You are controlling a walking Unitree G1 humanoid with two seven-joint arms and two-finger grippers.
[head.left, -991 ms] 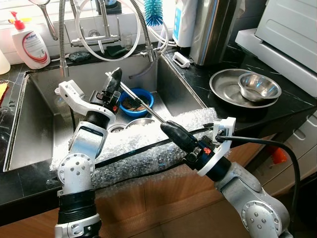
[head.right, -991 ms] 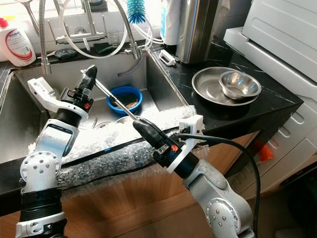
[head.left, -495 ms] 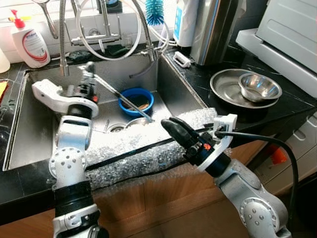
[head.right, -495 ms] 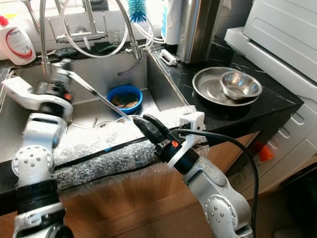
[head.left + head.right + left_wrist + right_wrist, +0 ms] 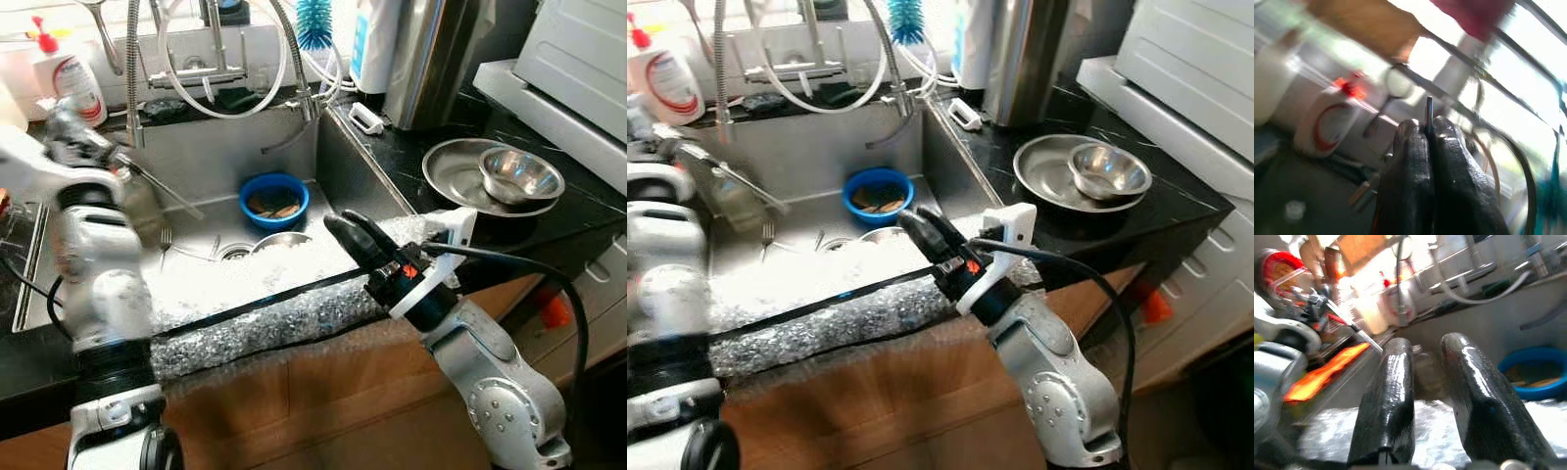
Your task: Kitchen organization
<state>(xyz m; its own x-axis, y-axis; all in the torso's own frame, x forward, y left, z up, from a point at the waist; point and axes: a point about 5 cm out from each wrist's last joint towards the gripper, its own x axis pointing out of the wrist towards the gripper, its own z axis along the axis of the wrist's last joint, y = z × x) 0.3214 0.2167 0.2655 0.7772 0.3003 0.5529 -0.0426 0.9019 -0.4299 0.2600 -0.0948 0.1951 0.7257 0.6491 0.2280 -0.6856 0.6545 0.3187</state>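
Note:
My left gripper (image 5: 1428, 128) is shut on a thin metal utensil handle (image 5: 1428, 110). In the eye views the left arm is blurred at the far left of the sink (image 5: 230, 147), and the utensil (image 5: 167, 194) slants from it down toward the basin. My right gripper (image 5: 349, 235) is open over the sink's front edge, its fingers (image 5: 1388, 396) apart with nothing between them. A blue bowl (image 5: 274, 198) with scraps sits in the basin behind the right gripper. A fork (image 5: 165, 240) lies on the sink floor.
Bubble wrap (image 5: 265, 299) covers the sink's front rim. A steel bowl (image 5: 520, 174) rests on a steel plate (image 5: 451, 171) on the black counter at the right. Faucet hoses (image 5: 211, 83), a blue brush (image 5: 315, 20) and a soap bottle (image 5: 76, 83) line the back.
My left arm has swung left across the sink, carrying the utensil away from the blue bowl. The utensil's far end has left the right gripper, whose fingers have opened.

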